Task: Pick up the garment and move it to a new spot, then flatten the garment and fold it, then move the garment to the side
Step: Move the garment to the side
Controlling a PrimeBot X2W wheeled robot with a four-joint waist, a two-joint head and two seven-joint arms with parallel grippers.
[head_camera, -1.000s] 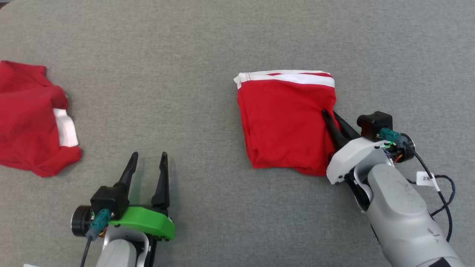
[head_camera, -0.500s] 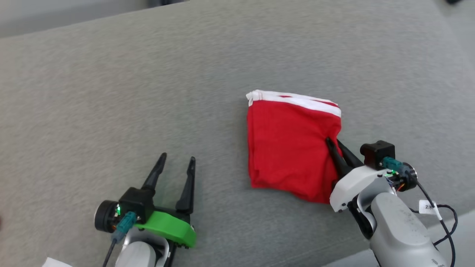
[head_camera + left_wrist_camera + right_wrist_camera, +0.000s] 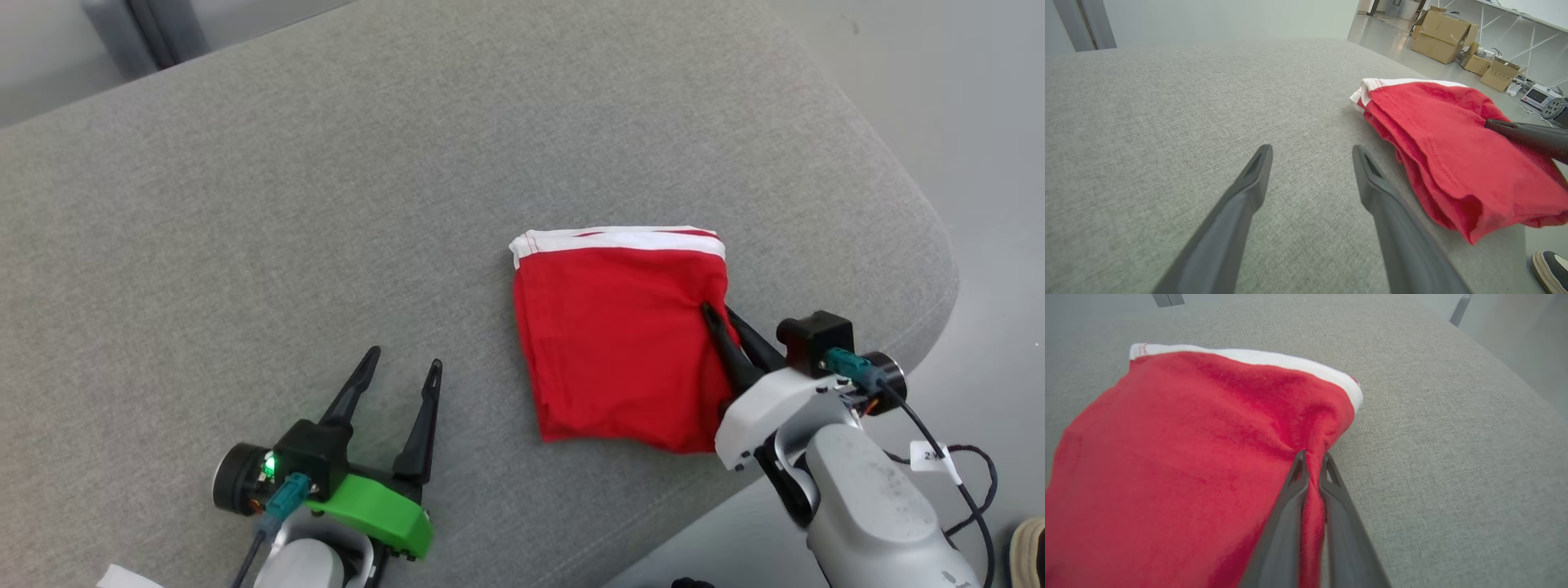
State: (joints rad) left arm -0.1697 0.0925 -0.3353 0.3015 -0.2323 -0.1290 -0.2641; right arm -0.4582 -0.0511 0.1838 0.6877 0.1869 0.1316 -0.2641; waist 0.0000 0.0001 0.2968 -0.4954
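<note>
Head view: shows the red garment (image 3: 620, 351) folded to a near-square on the grey tabletop (image 3: 245, 204), right of middle and close to the rounded near-right edge, with pale floor (image 3: 939, 98) beyond. Places the right claw (image 3: 717, 312) at the garment's right edge, pressed together on the red cloth. Places the left claw (image 3: 406, 359) well apart to the left, spread and holding nothing, over bare tabletop.

Right wrist view: adds the detail lost from above, a raised ridge of the garment (image 3: 1188, 457) pinched between the two dark fingers of the right claw (image 3: 1314, 457). Shows creases fanning from that nip toward the white band (image 3: 1274, 359), and bare tabletop (image 3: 1453, 437) on the right.

Left wrist view: looks along the spread left claw (image 3: 1311, 151) and catches the garment (image 3: 1453, 155) nearly edge-on. Reveals several stacked layers along its left side, and one finger of the right claw (image 3: 1527, 136) lying across the red cloth. Takes in cardboard boxes (image 3: 1443, 26) on the floor behind and the toe of a shoe (image 3: 1551, 269) at lower right.

Lies flat with the white band (image 3: 629, 241) along the far edge, running left to right, so faces that band away from the robot. Looks slightly longer from band to near hem than across, but too near square to call the long axis.
</note>
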